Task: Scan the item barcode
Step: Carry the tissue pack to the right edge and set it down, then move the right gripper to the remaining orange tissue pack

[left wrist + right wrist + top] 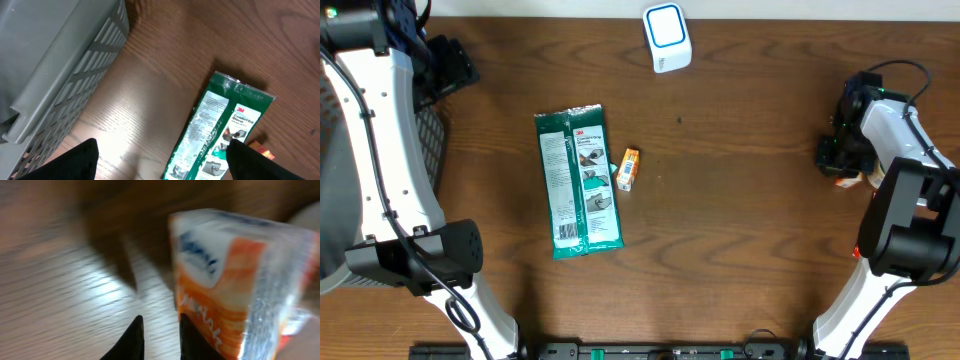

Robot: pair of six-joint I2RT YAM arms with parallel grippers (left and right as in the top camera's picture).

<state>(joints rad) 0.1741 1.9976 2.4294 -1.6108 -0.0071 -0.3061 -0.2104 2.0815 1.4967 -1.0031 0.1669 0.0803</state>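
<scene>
Left tool gapes high up by the grey basket; right tool, tips nearly meeting, sits beside an orange packet.

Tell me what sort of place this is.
Likely a mock checkout bench: a white barcode scanner at the far edge of a wooden table, packaged goods (green glove pack, small orange box) mid-table, and a grey plastic basket at the left.

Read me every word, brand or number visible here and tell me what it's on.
"3M" on the green package.
"ComfortGrip Glove" on the same package.
Its fine print: too small to read.
Orange pack: blue lettering too blurred.
Small orange box: too small.
</scene>
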